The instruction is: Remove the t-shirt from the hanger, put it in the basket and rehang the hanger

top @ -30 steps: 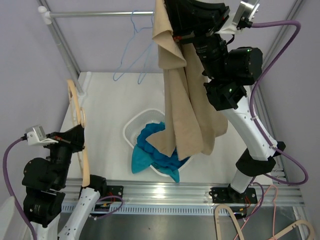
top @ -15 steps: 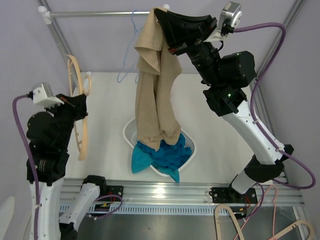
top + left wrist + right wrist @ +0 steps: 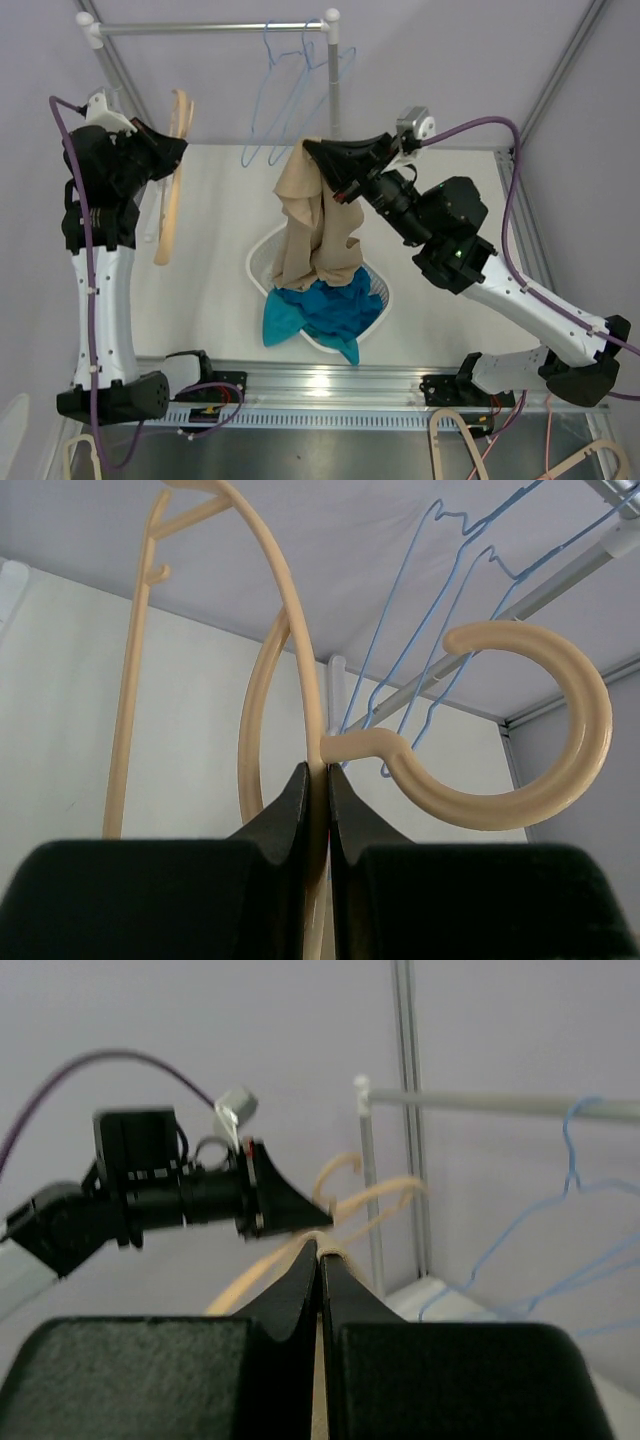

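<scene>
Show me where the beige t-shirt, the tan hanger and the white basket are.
beige t-shirt (image 3: 310, 230), top view, on the hanging cloth's middle.
tan hanger (image 3: 593, 720), left wrist view, on the hook's curve.
white basket (image 3: 256, 262), top view, on its left rim.

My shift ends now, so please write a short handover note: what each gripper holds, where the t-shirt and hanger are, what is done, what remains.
Left gripper: shut on the bare hanger, raised at the left near the rail.
Right gripper: shut on the t-shirt, which hangs over the white basket holding a blue cloth.
Done: t-shirt is off the hanger.
To do: release the t-shirt; probably put the hanger away.
</scene>
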Available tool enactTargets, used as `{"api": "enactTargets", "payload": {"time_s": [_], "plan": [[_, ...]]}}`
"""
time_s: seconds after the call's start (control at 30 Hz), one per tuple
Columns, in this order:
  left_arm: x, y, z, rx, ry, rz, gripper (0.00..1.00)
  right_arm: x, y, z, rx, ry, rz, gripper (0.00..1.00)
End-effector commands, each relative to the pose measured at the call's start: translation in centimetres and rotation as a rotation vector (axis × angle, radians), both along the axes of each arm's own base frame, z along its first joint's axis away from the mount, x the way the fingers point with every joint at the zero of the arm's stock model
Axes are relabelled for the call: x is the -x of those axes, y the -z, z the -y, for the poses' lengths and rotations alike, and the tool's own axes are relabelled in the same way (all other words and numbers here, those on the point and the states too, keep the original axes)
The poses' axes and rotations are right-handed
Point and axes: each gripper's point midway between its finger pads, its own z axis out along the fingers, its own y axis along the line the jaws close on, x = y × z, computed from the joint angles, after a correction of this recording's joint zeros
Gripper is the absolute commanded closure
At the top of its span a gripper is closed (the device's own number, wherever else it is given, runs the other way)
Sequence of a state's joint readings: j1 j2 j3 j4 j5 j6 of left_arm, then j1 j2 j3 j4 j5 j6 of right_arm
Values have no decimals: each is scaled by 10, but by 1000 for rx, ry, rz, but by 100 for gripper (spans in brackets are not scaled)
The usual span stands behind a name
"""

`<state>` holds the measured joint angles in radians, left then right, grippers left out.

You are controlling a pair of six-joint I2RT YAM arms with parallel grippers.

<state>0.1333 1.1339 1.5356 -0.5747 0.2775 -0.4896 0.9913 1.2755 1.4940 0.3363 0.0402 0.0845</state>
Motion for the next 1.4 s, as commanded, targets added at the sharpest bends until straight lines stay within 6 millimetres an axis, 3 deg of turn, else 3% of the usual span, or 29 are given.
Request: {"api": "enactTargets", "payload": {"time_s": [0.0, 0.03, 0.1, 0.13, 0.2, 0.23, 0.27, 0.3, 0.37, 0.43, 0.47, 0.57, 0.6, 0.73, 0.9, 1.07, 1.13, 1.17, 1.2, 1.37], "plan": [[-6, -47, 5, 7, 47, 115, 99, -14, 53, -3, 75, 73, -166, 100], [-5, -66, 6, 7, 59, 148, 99, -23, 99, -10, 141, 92, -249, 100], [-13, -67, 8, 23, 82, 132, 99, -29, 163, -16, 229, 112, -345, 100], [-23, -69, 10, 44, 103, 124, 99, -32, 232, -16, 309, 129, -462, 100], [-26, -87, 13, 47, 125, 159, 99, -36, 300, -4, 368, 192, -608, 100], [-37, -82, 13, 64, 135, 138, 99, -31, 351, 5, 439, 207, -687, 100], [-42, -81, 14, 72, 144, 130, 99, -29, 370, 9, 438, 209, -747, 100], [-42, -96, 15, 75, 155, 160, 99, -24, 387, 13, 468, 213, -783, 100], [-61, -86, 19, 133, 204, 114, 99, -20, 415, 20, 524, 235, -840, 100], [-66, -98, 22, 177, 237, 131, 99, -13, 442, 23, 626, 242, -903, 100], [-78, -93, 22, 189, 243, 117, 99, -8, 474, 24, 728, 251, -955, 100], [-96, -93, 16, 202, 223, 121, 99, 7, 517, 22, 946, 249, -1012, 100], [-99, -95, 14, 199, 215, 124, 99, 16, 542, 22, 1065, 275, -1032, 100], [-116, -88, 13, 234, 222, 92, 99, 20, 561, 21, 1143, 362, -1003, 100], [-138, -81, 10, 279, 239, 90, 99, 20, 545, -1, 1046, 301, -991, 99], [-157, -80, 7, 360, 254, 83, 99, 17, 529, -1, 1018, 321, -943, 91], [-163, -82, 7, 373, 258, 94, 99, 19, 524, -1, 1007, 317, -926, 67], [-163, -84, 6, 374, 258, 103, 99, 22, 520, -1, 992, 305, -909, 36], [-164, -86, 6, 377, 256, 111, 99, 22, 518, 0, 983, 310, -898, 31], [-172, -88, 3, 391, 245, 128, 99, 26, 507, -4, 938, 284, -878, 31]]}}
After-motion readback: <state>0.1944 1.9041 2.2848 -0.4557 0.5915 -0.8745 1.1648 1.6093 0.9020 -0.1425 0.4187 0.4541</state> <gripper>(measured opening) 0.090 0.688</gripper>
